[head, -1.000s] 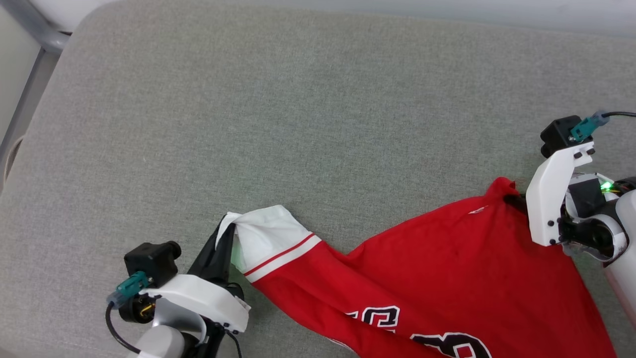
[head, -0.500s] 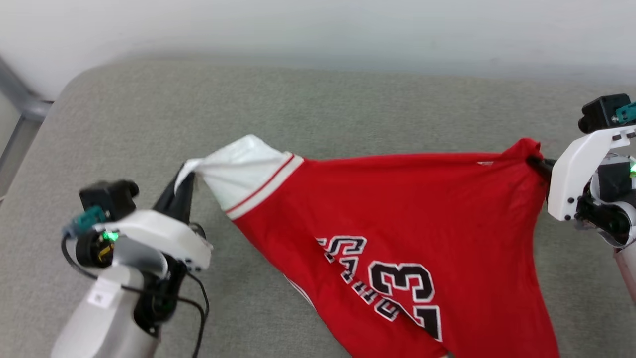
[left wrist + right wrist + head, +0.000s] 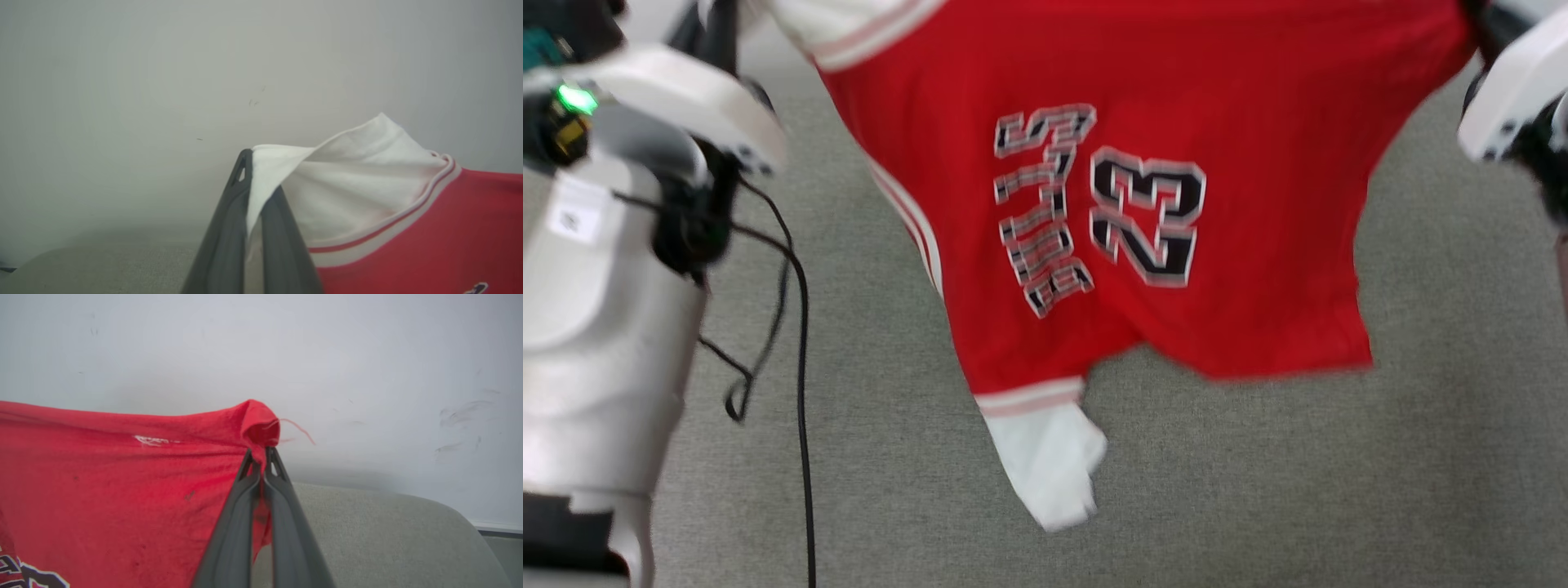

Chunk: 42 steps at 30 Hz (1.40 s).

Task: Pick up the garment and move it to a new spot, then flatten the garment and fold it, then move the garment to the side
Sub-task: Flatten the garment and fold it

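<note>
Garment point(image 3: 1143, 163) hangs spread between both grippers above the grey cushion point(image 3: 1421, 425), with its lettering and 23 facing the head camera. Left gripper point(image 3: 256, 173) has its fingers closed on a thin corner of the white panel. Right gripper point(image 3: 260, 454) has its fingers pinched on a small bunched red corner.

Risks, as judged:
- Both holds take very little cloth, so a sharp swing or a snag could pull a corner free and drop that side.
- The free sleeve point(image 3: 1054, 465) dangles lowest and may drag and fold under when the garment is laid down.
- The left arm's loose cable point(image 3: 803, 343) hangs near the cloth's left edge and could catch it.

Head view is motion-blurred, so whether the sleeve touches the cushion probably cannot be settled from it. It gives the full drape and lower hem, which the wrist views cut off. The wrist views give the clamp at each corner, which the head view crops at its top. Right wrist view adds a loose thread point(image 3: 298, 428) at the pinched corner.
</note>
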Available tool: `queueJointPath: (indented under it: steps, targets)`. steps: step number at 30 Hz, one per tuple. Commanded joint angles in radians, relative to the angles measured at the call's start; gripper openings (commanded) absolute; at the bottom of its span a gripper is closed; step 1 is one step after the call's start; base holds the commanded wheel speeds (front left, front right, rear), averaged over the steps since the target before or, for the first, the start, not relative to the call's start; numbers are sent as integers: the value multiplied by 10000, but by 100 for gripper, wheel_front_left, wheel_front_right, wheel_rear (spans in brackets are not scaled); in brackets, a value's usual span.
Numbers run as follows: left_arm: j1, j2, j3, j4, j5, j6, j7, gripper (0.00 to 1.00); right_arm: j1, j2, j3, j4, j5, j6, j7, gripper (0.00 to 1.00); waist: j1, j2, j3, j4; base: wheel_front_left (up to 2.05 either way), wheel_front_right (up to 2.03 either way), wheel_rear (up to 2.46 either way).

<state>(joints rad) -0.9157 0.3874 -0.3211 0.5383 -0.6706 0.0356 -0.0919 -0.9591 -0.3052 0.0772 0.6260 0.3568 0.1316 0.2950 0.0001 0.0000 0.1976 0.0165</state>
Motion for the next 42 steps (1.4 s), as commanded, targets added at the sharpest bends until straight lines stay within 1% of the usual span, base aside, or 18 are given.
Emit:
queueJointPath:
  steps: [1, 4, 5, 6, 11, 14, 17, 23, 27, 30, 33, 37, 39, 42]
  targets:
    - [-341, 117, 72, 153, 70, 13, -76, 0, -328, 70, -152, 64, -130, -17, -181, 0, -1, 0, 280, -131, 0, 0, 0]
    - [-1607, 359, 200, 702, 256, 17, -152, 0, -1367, 294, -602, 216, -596, -21, -704, 0, -1, 0, 667, -240, 0, 0, 0]
    - [-2397, 528, 204, 1032, 416, -31, -169, 0, -2043, 456, -836, 353, -858, -21, -1000, 0, -1, 0, 903, -310, 0, 0, 0]
    - [-2397, 528, 204, 1032, 416, -31, -169, 0, -2043, 456, -836, 353, -858, -21, -1000, 0, -1, 0, 903, -310, 0, 0, 0]
    - [-4306, 903, 94, 1682, 836, -141, -165, 0, -3665, 735, -1321, 744, -1364, -22, -1688, 0, -1, 0, 1526, -402, 0, 0, 0]
    - [-5271, 1021, -99, 1903, 1098, -380, -216, 0, -4508, 772, -1257, 957, -1617, -21, -1967, 0, -1, 0, 2012, -374, 0, 0, 0]
    - [-6018, 1010, -182, 2145, 1193, -537, -239, 0, -5141, 799, -1178, 1240, -1789, -21, -2149, 0, -1, 0, 2564, -314, 0, 0, 0]
    - [-6779, 858, -246, 2804, 1126, -784, -353, 0, -5938, 991, -852, 1954, -1906, -19, -2584, 0, -1, 0, 3535, -212, 0, 0, 0]
    - [-6779, 654, -209, 3335, 899, -1026, -441, 0, -6181, 1060, -596, 2530, -1792, -18, -2869, 0, -1, 0, 3990, -132, 0, 0, 0]
    - [-6498, 476, -166, 3775, 593, -1254, -517, 0, -6020, 1095, -280, 3011, -1601, -18, -3067, 0, -1, 0, 4127, -88, 0, 0, 0]
    - [-6118, 290, -173, 4131, 266, -1476, -550, 0, -5719, 984, 96, 3386, -1310, -18, -3277, 0, -1, 0, 4189, -16, 0, 0, 0]
    - [-5122, 170, -246, 4384, -257, -1632, -775, 0, -4869, 892, 740, 3661, -784, -16, -3580, 0, -1, 0, 3958, 15, 0, 0, 0]
    - [-4333, 96, -358, 4399, -451, -1650, -985, 0, -4125, 845, 1096, 3706, -389, -16, -3771, 0, -1, 0, 3669, 47, 0, 0, 0]
    - [-3000, 28, -559, 4018, -995, -1660, -1178, 0, -2909, 721, 1614, 3630, 173, -16, -4008, 0, -1, 0, 3147, 82, 0, 0, 0]
